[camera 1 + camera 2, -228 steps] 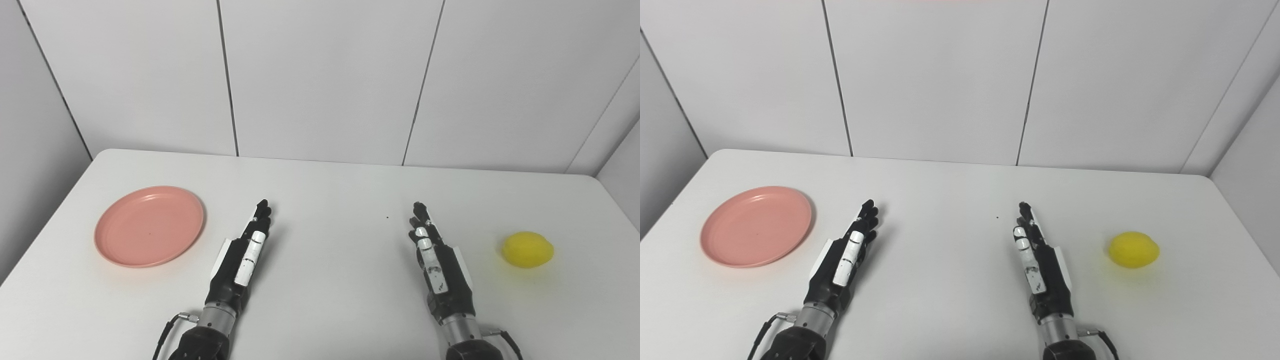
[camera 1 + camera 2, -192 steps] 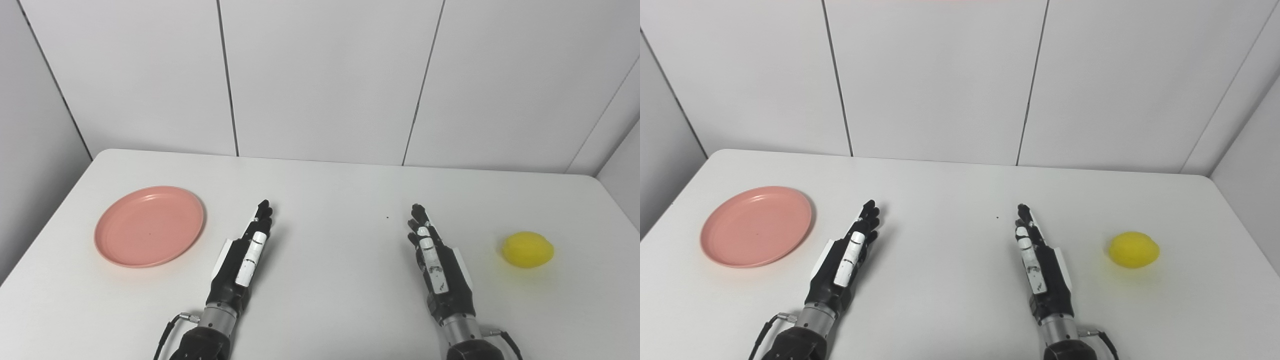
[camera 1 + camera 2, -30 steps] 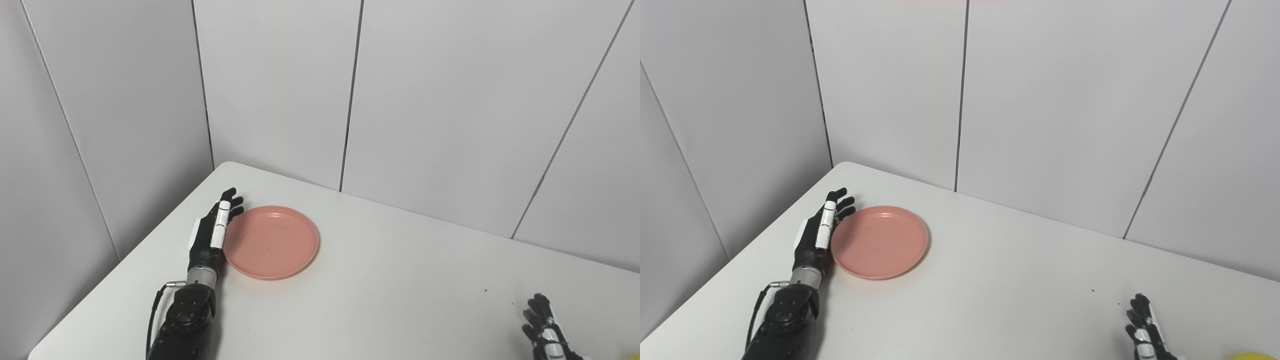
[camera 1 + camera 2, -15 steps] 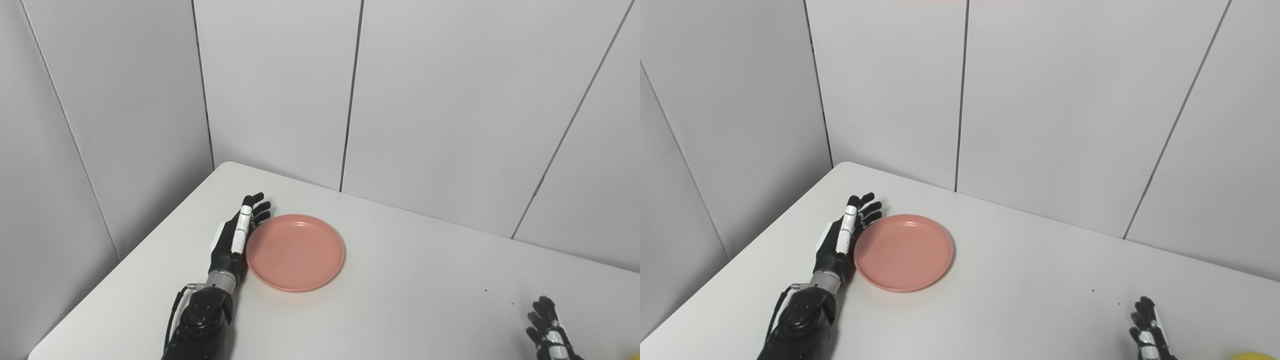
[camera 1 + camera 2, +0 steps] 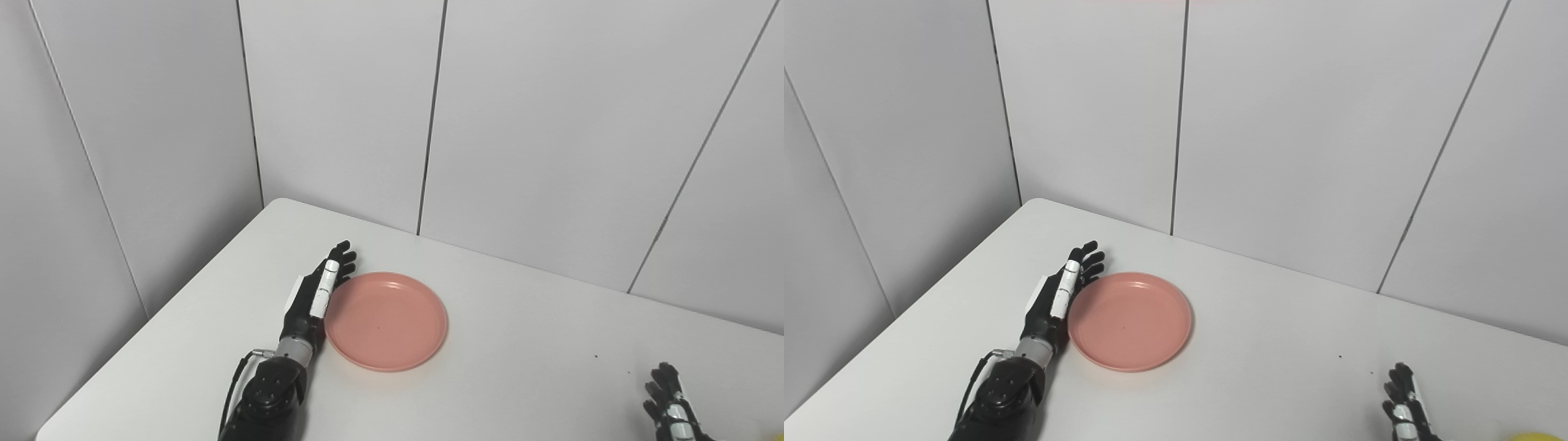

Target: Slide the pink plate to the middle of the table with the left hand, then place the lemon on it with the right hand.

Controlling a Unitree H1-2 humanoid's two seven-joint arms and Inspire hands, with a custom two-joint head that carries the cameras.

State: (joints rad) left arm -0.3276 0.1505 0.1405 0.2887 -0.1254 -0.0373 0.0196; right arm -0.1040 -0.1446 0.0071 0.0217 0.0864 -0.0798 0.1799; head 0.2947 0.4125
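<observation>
The pink plate (image 5: 387, 321) lies flat on the white table (image 5: 502, 343), left of its middle. My left hand (image 5: 318, 294) is open, fingers straight and slightly spread, its edge pressed against the plate's left rim; it also shows in the right eye view (image 5: 1059, 299). My right hand (image 5: 670, 411) rests open on the table at the bottom right, only its fingers in view. The lemon (image 5: 1532, 437) is a yellow sliver at the bottom right edge of the right eye view, just right of the right hand (image 5: 1405, 409).
Grey wall panels close off the table's left and far sides. The table's left edge (image 5: 159, 318) runs close behind my left arm. Two small dark specks (image 5: 595, 356) mark the table near the right hand.
My left hand has pushed the plate to the right and a little toward me over the last second. The right hand has stayed put. Compared with seconds ago, the camera has turned left.
</observation>
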